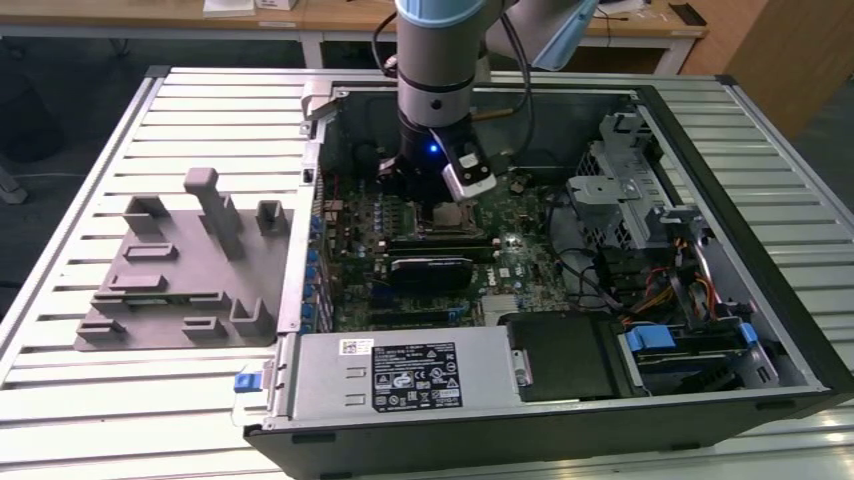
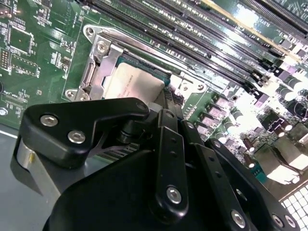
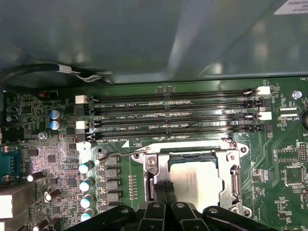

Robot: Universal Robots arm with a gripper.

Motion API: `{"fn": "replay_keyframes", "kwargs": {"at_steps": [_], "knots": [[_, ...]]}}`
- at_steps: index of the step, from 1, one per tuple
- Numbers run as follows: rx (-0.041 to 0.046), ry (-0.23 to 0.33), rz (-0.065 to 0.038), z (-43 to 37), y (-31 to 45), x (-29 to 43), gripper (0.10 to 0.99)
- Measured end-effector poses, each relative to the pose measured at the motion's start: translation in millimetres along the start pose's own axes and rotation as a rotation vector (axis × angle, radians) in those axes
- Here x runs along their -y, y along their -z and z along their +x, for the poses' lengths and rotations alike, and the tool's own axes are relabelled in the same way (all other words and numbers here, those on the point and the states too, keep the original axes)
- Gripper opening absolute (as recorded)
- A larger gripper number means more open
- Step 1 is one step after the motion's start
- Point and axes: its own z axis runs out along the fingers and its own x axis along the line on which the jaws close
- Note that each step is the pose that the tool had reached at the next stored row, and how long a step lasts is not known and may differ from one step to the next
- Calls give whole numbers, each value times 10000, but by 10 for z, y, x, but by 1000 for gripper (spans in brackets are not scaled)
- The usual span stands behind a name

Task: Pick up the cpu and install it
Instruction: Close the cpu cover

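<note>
One cpu [image 3: 195, 180] [image 2: 132, 82] lies flat in its socket on the green motherboard [image 3: 284, 159], silver top plate up. Faint print on the plate is too small to make out. A bright metal socket frame [image 3: 236, 175] surrounds it on all sides, and a thin bent wire lever [image 3: 120, 155] runs off one corner of that frame.

In the first wrist view the gripper [image 3: 163, 190] stands over the socket at one edge of the cpu. Its two black fingertips are pressed together, just beside the silver plate. I cannot tell whether they touch the chip.

Beyond the socket lie four long black memory slots [image 3: 173, 115], parallel and close together, with white clips [image 3: 263, 90] at their ends. Small white lettering is printed on the board along each slot. A row of silver-topped capacitors [image 3: 86, 185] stands to one side of the socket.

In the exterior view the arm [image 1: 434, 60] reaches straight down into the open computer case [image 1: 747, 130], which lies on its side on a slatted metal table [image 1: 80, 200]. At the near edge of the case sits a grey box [image 1: 320, 385] carrying a black label [image 1: 414, 375] with dense white print. On the table, at the exterior view's left and apart from the case, rests a grey moulded fixture [image 1: 174, 260].
</note>
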Motion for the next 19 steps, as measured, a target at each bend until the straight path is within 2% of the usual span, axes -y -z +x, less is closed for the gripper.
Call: {"fn": "replay_keyframes", "kwargs": {"at_steps": [4, 15, 19], "knots": [[0, -1, 0, -1, 24, -1, 106], [0, -1, 0, -3, 223, -8, 106], [1, 0, -2, -3, 233, -9, 106]]}}
